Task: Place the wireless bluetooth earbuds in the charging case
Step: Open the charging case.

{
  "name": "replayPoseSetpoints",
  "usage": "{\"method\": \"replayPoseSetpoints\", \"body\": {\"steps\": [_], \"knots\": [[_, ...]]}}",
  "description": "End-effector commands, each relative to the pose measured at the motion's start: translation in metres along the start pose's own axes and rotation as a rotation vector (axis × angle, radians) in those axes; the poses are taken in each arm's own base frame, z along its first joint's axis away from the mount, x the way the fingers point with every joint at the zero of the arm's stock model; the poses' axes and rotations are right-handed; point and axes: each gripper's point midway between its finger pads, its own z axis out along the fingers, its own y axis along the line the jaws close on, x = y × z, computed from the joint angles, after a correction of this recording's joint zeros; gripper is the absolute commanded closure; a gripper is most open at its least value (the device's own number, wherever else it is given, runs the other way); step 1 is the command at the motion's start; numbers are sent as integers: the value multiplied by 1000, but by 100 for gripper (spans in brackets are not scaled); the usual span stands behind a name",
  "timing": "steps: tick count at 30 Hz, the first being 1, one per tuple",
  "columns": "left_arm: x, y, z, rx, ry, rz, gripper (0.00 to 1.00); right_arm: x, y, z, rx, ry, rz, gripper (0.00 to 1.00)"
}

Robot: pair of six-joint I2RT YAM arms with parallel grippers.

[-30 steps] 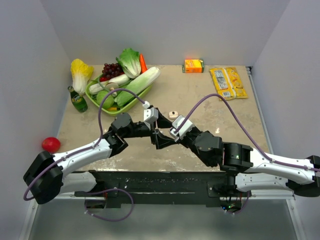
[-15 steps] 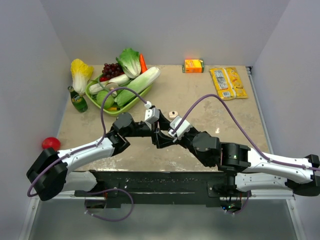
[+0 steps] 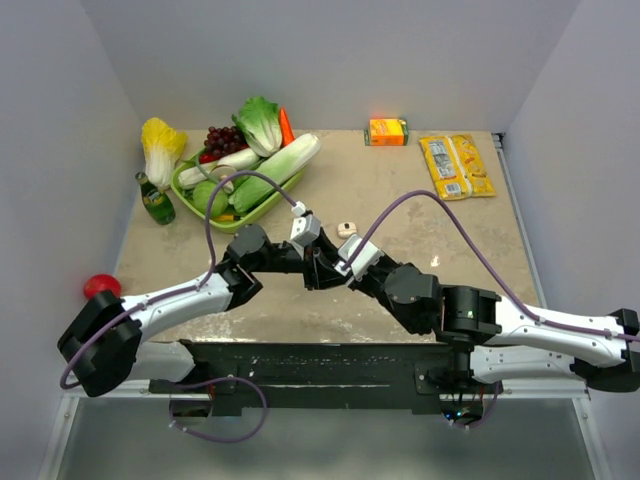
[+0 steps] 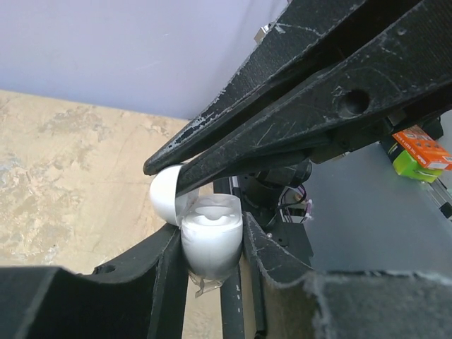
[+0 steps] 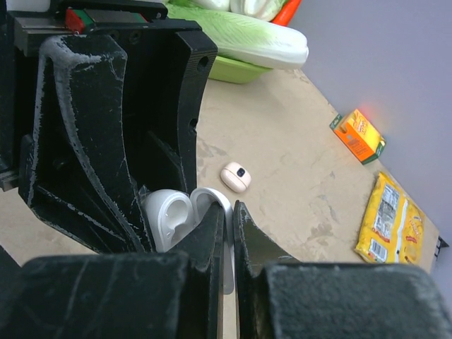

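Case (image 4: 210,251), white with its lid (image 4: 162,199) raised, sits above the middle of the table (image 3: 430,210), its body clamped by the left gripper (image 4: 210,232). The right gripper (image 5: 227,212) pinches the lid. A small cream piece (image 5: 235,176) lies on the table just beyond.

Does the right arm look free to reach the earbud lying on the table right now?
Probably not: the right fingers are shut on the lid of the charging case, while the left fingers grip its body. The earbud lies close by on the table, otherwise unobstructed.
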Motion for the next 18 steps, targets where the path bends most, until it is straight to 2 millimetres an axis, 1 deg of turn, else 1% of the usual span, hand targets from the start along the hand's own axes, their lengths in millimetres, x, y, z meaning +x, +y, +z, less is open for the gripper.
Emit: {"method": "replayPoseSetpoints", "body": {"steps": [1, 2, 4, 5, 7, 8, 9, 10, 11, 12, 13, 14, 16, 17, 18], "knots": [[-22, 0, -1, -17, -96, 91, 100, -18, -8, -2, 33, -57, 87, 100], [-19, 2, -2, -35, -100, 89, 100, -18, -7, -3, 31, -60, 97, 100], [-21, 2, -5, -44, -116, 106, 100, -20, -10, -4, 35, -68, 116, 100], [-17, 3, -7, -57, -117, 105, 100, -21, -9, -5, 32, -71, 140, 100], [-20, 1, -10, -62, -136, 120, 100, -22, -10, -5, 34, -74, 157, 100], [-18, 3, -12, -79, -139, 118, 100, -23, -11, -6, 40, -76, 176, 100], [-18, 3, -13, -81, -145, 122, 100, -26, -13, -6, 48, -80, 194, 95], [-20, 2, -15, -88, -155, 128, 100, -28, -14, -7, 48, -86, 219, 81], [-16, 5, -18, -109, -158, 120, 100, -31, -14, -8, 45, -95, 235, 73], [-19, 3, -20, -115, -173, 128, 100, -35, -16, -10, 43, -104, 253, 67], [-18, 4, -21, -125, -177, 128, 100, -38, -16, -11, 39, -114, 281, 57], [-14, 8, -25, -154, -181, 117, 100, -41, -16, -12, 29, -125, 300, 54], [-15, 10, -30, -187, -205, 120, 100, -49, -19, -16, 24, -148, 350, 47], [-10, 14, -35, -224, -211, 110, 100, -54, -22, -19, 19, -163, 373, 46], [-15, 12, -39, -233, -236, 123, 100, -59, -24, -22, 10, -178, 392, 45]]}}
